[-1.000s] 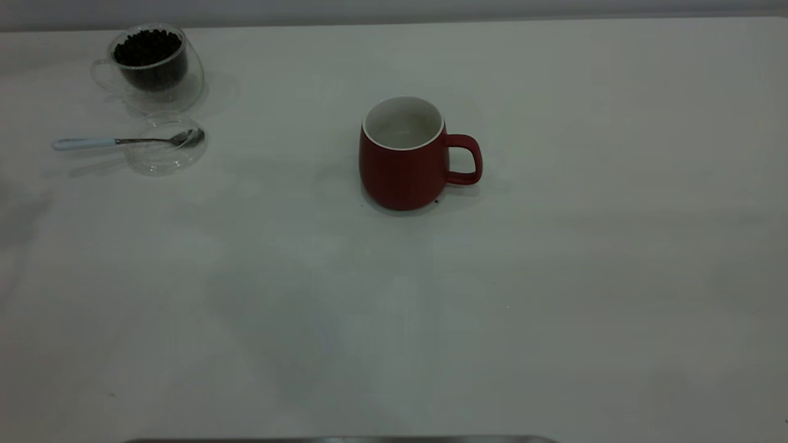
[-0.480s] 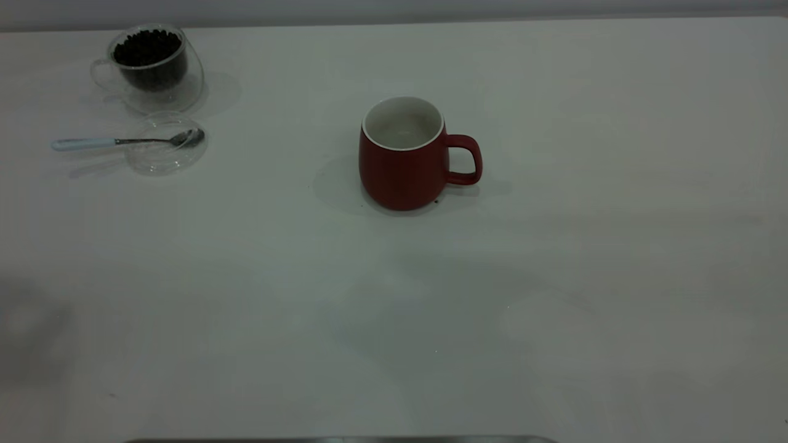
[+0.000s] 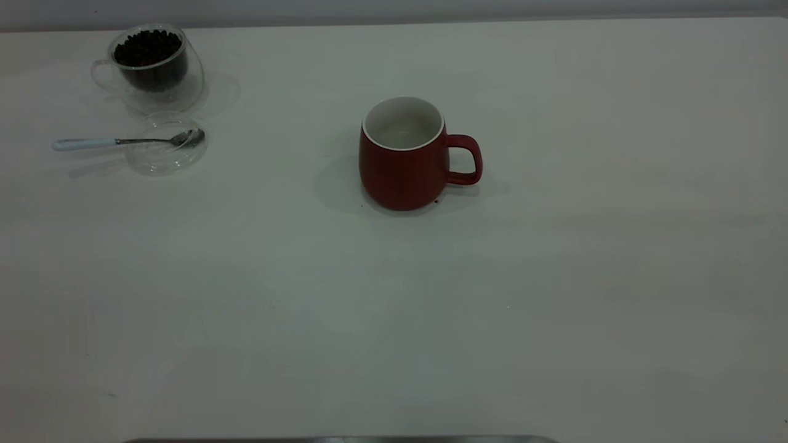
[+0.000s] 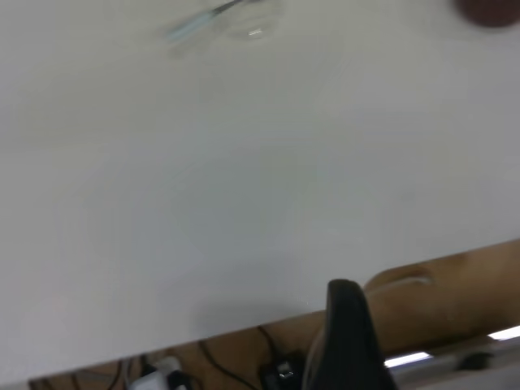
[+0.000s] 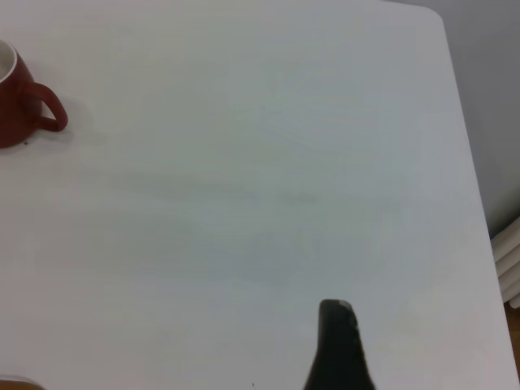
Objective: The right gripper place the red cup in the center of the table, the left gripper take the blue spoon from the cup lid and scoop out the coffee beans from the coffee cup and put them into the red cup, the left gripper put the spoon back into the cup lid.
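Exterior view, red cup: the round dark-red ceramic red cup (image 3: 403, 154) with a white inside stands upright near the middle of the wide white table (image 3: 554, 277), a bit toward the far edge. Its loop handle points to the right edge. I see no beans in it.
Exterior view, coffee cup: the clear glass coffee cup (image 3: 151, 64) sits by the far left corner, with the dark coffee beans (image 3: 148, 48) inside.
Exterior view, spoon: the small blue spoon (image 3: 126, 141) with a shiny metal bowl and pale handle lies with its bowl in the round clear cup lid (image 3: 166, 147), just beside the glass cup. Its handle sticks out toward the left edge.
Exterior view, my pincers: neither one shows here.
Left wrist view: my left gripper (image 4: 345, 341) is back over the near edge, well apart from the spoon and lid. Only one dark finger shows, so I cannot tell if it is apart or together.
Right wrist view: my right gripper (image 5: 337, 345) is over bare table near the right edge, well apart from the red cup. Again I cannot tell how it stands.
How the spoon will handle: I think it is light, thin, stiff and slippery. I would pinch the pale handle in the middle, where it juts out past the lid. The lid looks light and may slide.
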Controlling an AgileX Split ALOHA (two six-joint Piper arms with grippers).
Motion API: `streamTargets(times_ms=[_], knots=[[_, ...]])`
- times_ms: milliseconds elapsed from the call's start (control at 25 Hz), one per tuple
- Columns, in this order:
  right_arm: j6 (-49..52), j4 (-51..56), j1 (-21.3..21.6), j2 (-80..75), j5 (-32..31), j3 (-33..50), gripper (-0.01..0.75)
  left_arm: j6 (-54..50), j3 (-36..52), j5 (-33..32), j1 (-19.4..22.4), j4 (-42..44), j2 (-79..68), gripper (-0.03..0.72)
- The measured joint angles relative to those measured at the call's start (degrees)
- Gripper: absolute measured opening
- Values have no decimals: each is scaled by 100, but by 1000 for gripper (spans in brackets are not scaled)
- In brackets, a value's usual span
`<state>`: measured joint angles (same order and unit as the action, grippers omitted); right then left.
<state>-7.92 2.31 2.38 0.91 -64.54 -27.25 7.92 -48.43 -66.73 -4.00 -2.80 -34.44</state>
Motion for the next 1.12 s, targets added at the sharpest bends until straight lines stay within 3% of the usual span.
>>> streamTargets(times_ms=[360,1120], knots=[[0,0,0,0,0,0,588,-858,1378,29,-6,586,1878,585],[0,0,0,0,0,0,588,-1193,2060,193,-6,613,2288,585]])
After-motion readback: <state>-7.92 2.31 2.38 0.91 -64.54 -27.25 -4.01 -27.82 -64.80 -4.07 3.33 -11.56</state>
